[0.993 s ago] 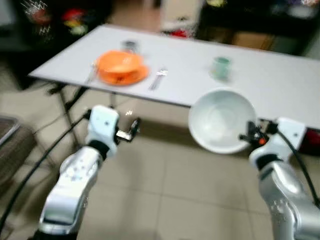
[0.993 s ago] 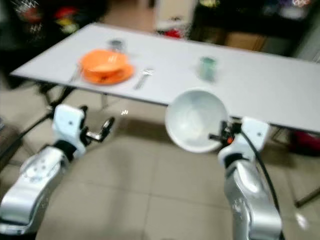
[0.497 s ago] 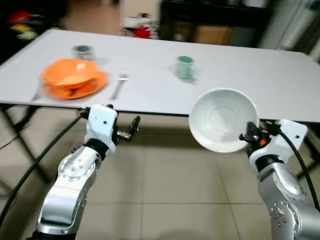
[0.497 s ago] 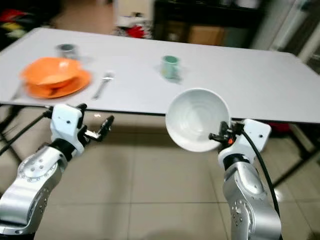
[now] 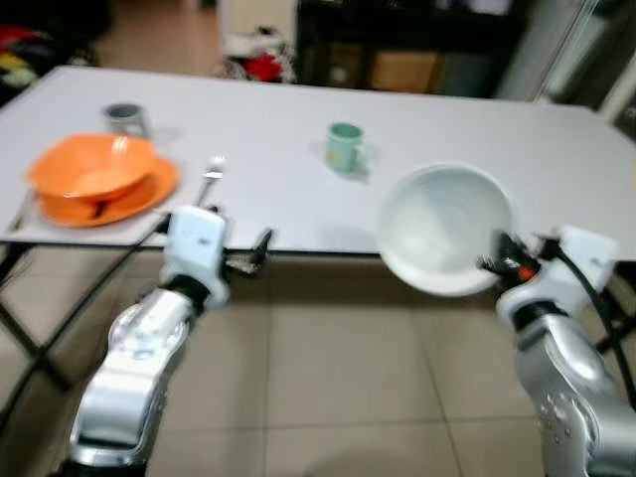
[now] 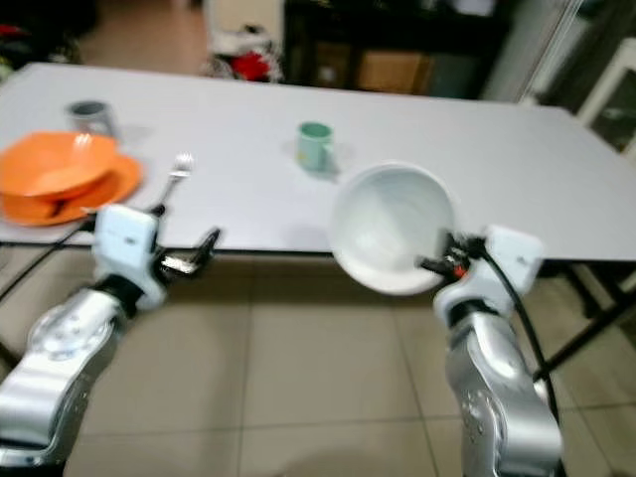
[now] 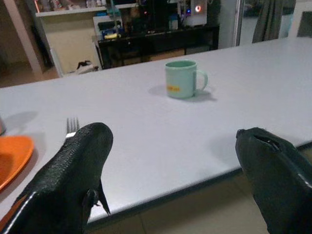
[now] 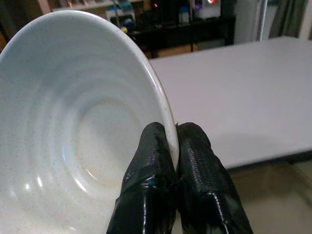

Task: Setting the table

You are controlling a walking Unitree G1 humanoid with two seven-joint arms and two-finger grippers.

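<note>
Ridged white bowl — rim pinched

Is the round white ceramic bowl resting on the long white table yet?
No, the right gripper holds the round white ceramic bowl tilted by its rim.

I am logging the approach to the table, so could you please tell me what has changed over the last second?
The robot has turned and stepped closer to the white table, so the whole view has shifted. The white bowl, earlier mostly before the floor, now overlaps more of the table top. Unchanged: the right gripper stays clamped on the bowl's rim, the left gripper stays open and empty, and the orange bowl, fork and green mug keep their places.
</note>
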